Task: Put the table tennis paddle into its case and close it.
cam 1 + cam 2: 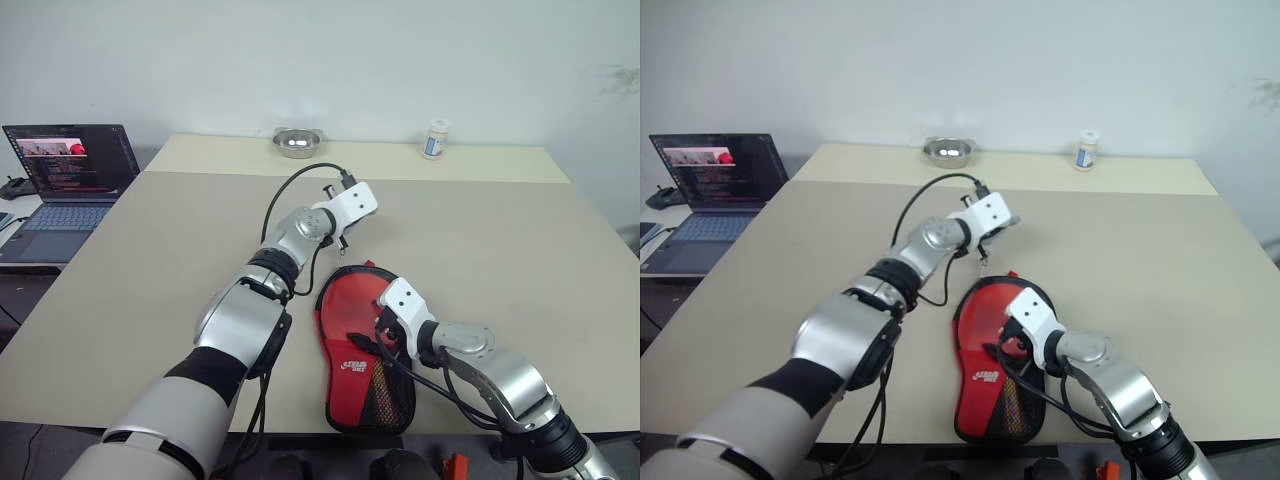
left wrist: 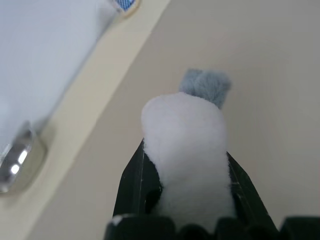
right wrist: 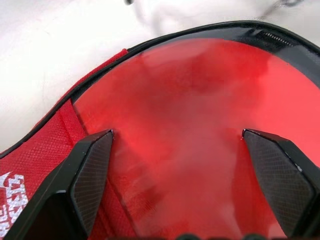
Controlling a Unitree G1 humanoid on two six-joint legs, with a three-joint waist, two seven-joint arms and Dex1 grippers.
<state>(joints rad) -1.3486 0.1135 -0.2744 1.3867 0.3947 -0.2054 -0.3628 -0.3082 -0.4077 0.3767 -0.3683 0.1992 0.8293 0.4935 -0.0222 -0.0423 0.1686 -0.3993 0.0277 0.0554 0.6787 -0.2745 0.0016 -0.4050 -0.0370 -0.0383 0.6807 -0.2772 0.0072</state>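
Left gripper clamps white fluffy charm above table. Right gripper spread wide over red case, grasping nothing.

We count one case, red with a white logo, and one white fluffy charm. We see one metal bowl, one small white bottle and one open laptop. There are two tabletops, pushed together, and two tools: left, right.
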